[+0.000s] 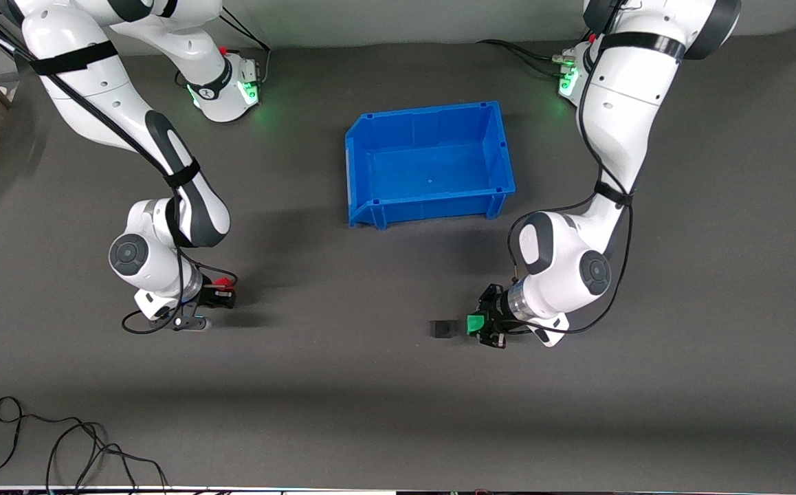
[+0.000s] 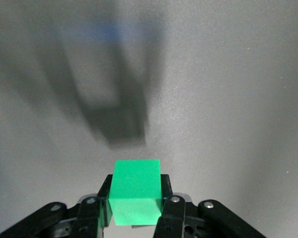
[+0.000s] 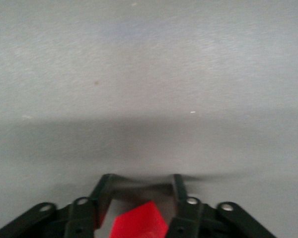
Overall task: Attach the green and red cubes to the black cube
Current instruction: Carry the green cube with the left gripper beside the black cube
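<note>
**Green cube gripped, black cube waiting on the worktop**

Nearest the front camera, your black cube (image 1: pixel 441 329) sits on the grey worktop (image 1: pixel 343 405); just beside it, toward the left arm's end, your left tool (image 1: pixel 478 324) is closed on the green cube (image 1: pixel 474 324), a small gap apart from the black one. Toward the right arm's end, your right tool (image 1: pixel 223 292) is open around the red cube (image 1: pixel 220 282), well apart from the other two; farthest from the camera stands the blue bin (image 1: pixel 430 162).
</note>
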Robot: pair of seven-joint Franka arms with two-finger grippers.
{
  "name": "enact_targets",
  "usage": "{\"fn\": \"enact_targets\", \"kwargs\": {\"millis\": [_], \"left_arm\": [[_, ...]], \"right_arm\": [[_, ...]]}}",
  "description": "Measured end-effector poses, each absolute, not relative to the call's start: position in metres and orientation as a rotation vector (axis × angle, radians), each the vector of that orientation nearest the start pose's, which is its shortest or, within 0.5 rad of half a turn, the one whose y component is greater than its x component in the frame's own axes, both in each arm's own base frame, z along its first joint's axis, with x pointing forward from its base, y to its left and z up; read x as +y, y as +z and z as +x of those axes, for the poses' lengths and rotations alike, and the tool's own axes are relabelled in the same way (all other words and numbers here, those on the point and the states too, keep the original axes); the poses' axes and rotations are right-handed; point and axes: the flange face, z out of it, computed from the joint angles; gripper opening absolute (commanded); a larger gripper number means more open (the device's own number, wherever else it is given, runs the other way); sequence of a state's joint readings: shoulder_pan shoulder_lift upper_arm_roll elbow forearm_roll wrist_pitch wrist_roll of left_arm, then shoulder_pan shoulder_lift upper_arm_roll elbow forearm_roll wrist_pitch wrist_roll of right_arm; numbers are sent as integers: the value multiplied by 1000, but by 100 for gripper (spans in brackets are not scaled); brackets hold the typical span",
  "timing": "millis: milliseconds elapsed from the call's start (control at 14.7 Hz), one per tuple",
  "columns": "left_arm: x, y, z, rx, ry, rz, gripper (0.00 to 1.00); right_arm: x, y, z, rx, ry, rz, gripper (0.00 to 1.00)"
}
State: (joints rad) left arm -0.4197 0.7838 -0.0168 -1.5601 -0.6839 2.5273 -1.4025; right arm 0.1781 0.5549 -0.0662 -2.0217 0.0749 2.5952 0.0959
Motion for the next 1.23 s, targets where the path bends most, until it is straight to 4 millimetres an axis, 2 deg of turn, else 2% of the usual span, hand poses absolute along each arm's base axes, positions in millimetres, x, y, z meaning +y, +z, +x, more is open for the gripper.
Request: {"fn": "enact_targets", "kwargs": {"millis": [273, 409, 545, 818, 1091, 1227], "left_arm": [[-302, 187, 668, -2451, 460, -2540, 0], [-304, 182, 671, -2487, 463, -2507, 0], [-305, 180, 673, -2543, 440, -2470, 0], [-315, 181, 670, -2586, 457, -2417, 0], [-323, 182, 667, -2591, 467, -2405, 0], [-326, 181, 666, -2589, 471, -2400, 0]], "right_arm": [[89, 175, 599, -110, -46, -3115, 100], [92, 175, 598, -206, -47, -3109, 100], [85, 174, 598, -300, -44, -3103, 100], [55, 163, 596, -377, -13, -3098, 100], [54, 162, 595, -382, -9, -3098, 100], [54, 162, 595, -382, -8, -3098, 90]]}}
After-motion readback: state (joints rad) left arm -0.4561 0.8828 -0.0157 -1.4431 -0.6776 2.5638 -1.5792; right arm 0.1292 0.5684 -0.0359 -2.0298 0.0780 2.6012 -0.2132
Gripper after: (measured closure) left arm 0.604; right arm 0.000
